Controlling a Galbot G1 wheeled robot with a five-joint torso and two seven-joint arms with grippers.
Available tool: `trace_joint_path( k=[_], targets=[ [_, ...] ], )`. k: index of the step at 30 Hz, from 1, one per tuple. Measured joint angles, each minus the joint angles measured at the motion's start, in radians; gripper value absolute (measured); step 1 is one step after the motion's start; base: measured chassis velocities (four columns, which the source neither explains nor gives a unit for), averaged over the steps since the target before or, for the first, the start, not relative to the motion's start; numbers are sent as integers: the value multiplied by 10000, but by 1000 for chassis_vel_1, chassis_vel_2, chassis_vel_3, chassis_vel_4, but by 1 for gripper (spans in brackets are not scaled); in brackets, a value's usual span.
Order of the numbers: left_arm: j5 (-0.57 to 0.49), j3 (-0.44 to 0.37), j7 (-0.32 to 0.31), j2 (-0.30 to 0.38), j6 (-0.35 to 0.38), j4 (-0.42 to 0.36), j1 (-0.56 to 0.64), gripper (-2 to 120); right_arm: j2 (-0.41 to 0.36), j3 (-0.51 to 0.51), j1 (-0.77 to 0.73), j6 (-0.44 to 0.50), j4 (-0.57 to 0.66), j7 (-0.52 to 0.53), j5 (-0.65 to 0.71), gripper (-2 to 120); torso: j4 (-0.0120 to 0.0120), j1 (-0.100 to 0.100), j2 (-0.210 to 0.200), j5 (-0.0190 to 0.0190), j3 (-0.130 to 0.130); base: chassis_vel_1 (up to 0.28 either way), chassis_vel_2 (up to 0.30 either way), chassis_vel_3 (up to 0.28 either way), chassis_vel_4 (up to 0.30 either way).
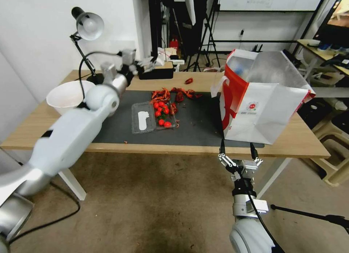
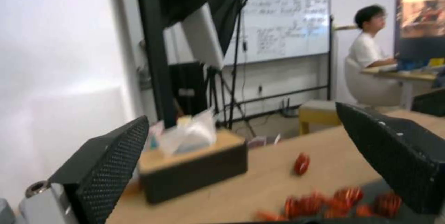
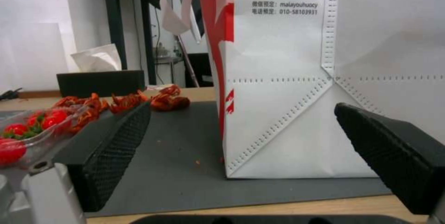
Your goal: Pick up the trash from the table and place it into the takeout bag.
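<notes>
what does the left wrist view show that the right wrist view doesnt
Left wrist alone: a whiteboard, a seated person, and a lone red scrap on bare wood, seen past the open left claw.
Right wrist alone: the takeout bag and tomato tray, past the open right claw.
Both: the tissue box, grey mat and red shell litter.

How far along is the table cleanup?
Mostly undone. Red shell scraps and the clear tomato container remain on the mat. Left claw open over the far edge, right claw open before the takeout bag; neither holds anything.
</notes>
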Motion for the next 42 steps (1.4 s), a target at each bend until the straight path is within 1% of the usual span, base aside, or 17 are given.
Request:
trace_joint_path(
  k=[2, 4, 6, 8, 10, 12, 14, 16, 18, 20, 22, 24, 26, 29, 35, 37, 42],
  targets=[
    [23, -163, -18, 46, 8, -104, 232, 100, 0, -5, -1, -1, 4, 0, -4, 100, 0, 0, 0, 1, 0, 0, 0, 0, 0],
    [164, -802, -55, 270, 9, -559, 1164, 100, -2, -16, 3, -11, 26, 0, -11, 99, -1, 0, 0, 1, 0, 0, 0, 0, 0],
    [196, -920, -57, 305, 6, -647, 1339, 100, -3, -19, 5, -14, 25, 0, -11, 99, 0, 0, 0, 1, 0, 0, 0, 0, 0],
    [388, -1488, -127, 440, -90, -1116, 2225, 100, -4, -53, 23, -19, 22, -1, -20, 100, 1, 0, 0, 3, -1, 0, 0, 0, 0],
    [500, -1667, -164, 456, -150, -1265, 2507, 100, -4, -67, 33, -20, 3, -2, -26, 100, 1, 0, 0, -1, 0, 0, 0, 0, 0],
    [751, -2085, -250, 459, -245, -1620, 3217, 100, 1, -111, 53, -23, -32, -3, -47, 100, -3, 0, 0, 4, -1, 0, 0, 0, 0],
    [789, -2192, -262, 453, -261, -1690, 3386, 100, 3, -116, 58, -23, -37, -3, -51, 100, -2, 0, 0, 3, -1, 0, 0, 0, 0],
    [1126, -2698, -276, 367, -469, -1936, 4175, 100, 3, -128, 64, -30, -42, -4, -55, 100, -1, 0, -1, 4, -1, 0, 0, 0, 0],
    [1211, -2816, -269, 325, -508, -1988, 4340, 100, 2, -129, 63, -31, -42, -5, -55, 100, 0, 0, -1, 3, 0, 0, 0, 0, 0],
    [1538, -3321, -242, 87, -614, -2364, 5131, 100, -7, -125, 54, -37, -41, -5, -56, 100, -1, 1, -1, 4, 0, 0, 0, 0, 0],
    [1665, -3440, -238, 6, -629, -2489, 5351, 100, -11, -124, 52, -38, -41, -5, -55, 100, -1, 0, -1, 4, 0, 0, 0, 0, 0],
    [2126, -3747, -222, -256, -712, -2809, 5975, 100, -14, -127, 37, -38, -38, -8, -55, 100, 0, 0, -1, 4, 0, 0, 0, 0, 0],
    [2271, -3842, -219, -359, -739, -2926, 6203, 100, -10, -132, 30, -38, -35, -10, -57, 100, -1, 0, -1, 3, 0, 0, 0, 0, 0],
    [2723, -4210, -215, -686, -890, -3288, 7042, 100, 6, -144, -16, -37, -14, -25, -84, 100, -2, 0, -1, 5, 0, 0, 0, 0, 0],
    [3316, -4621, -194, -1013, -1258, -3649, 8063, 100, -6, -138, -77, -29, -2, -41, -92, 100, -1, 0, -1, 4, 0, 0, 0, 0, 0],
    [3670, -4850, -188, -1191, -1585, -3761, 8584, 100, -9, -129, -105, -26, 28, -45, -92, 100, -1, 0, -1, 6, 0, 0, 0, 0, 0],
    [4101, -5172, -129, -1449, -2016, -3812, 9207, 100, -18, -127, -121, -27, 41, -56, -92, 100, 0, 0, 0, 6, 0, 0, 0, 0, 0]
  ],
)
